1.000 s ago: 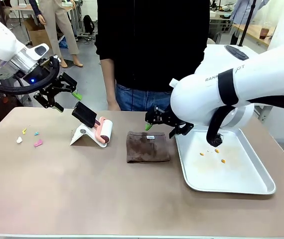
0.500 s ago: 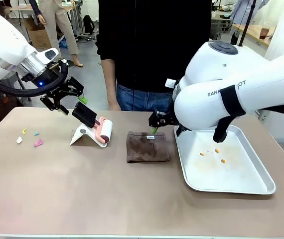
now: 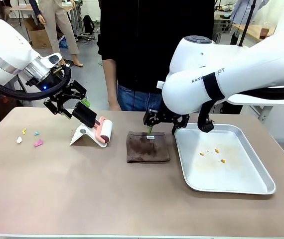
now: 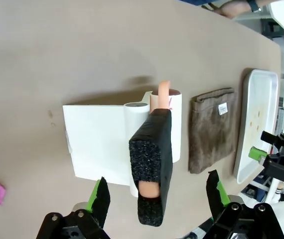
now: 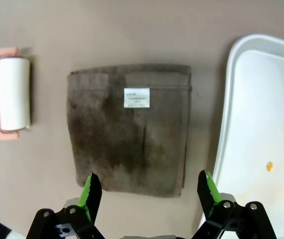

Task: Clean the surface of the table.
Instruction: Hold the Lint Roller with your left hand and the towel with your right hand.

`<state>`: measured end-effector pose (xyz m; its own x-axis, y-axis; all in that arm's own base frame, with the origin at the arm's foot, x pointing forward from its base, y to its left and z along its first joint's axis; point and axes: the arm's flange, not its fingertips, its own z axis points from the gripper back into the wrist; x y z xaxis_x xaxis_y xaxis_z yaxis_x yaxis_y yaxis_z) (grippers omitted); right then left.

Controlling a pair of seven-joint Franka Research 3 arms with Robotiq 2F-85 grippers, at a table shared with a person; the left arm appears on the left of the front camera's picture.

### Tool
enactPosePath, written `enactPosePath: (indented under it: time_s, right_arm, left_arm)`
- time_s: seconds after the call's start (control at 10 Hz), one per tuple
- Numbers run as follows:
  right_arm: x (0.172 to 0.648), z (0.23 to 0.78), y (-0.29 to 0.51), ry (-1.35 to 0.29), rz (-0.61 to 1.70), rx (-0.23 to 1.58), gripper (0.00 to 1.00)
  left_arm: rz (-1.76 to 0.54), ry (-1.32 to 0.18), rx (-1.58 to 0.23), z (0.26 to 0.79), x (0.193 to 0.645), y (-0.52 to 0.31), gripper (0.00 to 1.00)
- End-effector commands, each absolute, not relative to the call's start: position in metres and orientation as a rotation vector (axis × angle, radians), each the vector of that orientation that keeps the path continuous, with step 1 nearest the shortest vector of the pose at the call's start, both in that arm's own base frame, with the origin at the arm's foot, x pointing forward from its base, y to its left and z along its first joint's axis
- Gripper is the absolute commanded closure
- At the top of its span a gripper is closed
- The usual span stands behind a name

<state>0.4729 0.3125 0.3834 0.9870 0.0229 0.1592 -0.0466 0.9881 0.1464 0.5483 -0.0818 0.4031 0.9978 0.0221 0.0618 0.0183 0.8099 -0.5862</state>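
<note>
Table [image 3: 82,199]: wide matte tan-brown top, thin pale edge, stood between robot and person, bore small coloured scraps [image 3: 38,143] toward its left end; left gripper [image 3: 71,105] and right gripper [image 3: 162,127] held fingers spread, empty; brown cloth [image 3: 148,147] carried a white label [image 5: 136,97], print unreadable.

Tan-brown table [image 3: 82,194], matte, level, small scraps
</note>
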Motion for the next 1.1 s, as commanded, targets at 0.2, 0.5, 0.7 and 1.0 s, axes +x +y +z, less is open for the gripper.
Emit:
enactPosePath:
  time_s: [0.2, 0.5, 0.7, 1.0]
  right_arm:
    - [0.496, 0.375, 0.328, -0.103, -0.012, 0.124, 0.00]
    - [0.507, 0.356, 0.338, -0.117, -0.033, 0.024, 0.00]
    - [0.511, 0.348, 0.340, -0.118, -0.033, 0.027, 0.00]
    - [0.516, 0.338, 0.346, -0.121, -0.037, 0.000, 0.00]
  left_arm:
    - [0.038, -0.082, -0.769, 0.397, 0.538, -0.080, 0.00]
    - [0.052, -0.059, -0.740, 0.392, 0.538, -0.080, 0.00]
    - [0.048, -0.054, -0.724, 0.392, 0.536, -0.078, 0.00]
    - [0.068, -0.053, -0.744, 0.387, 0.538, -0.071, 0.00]
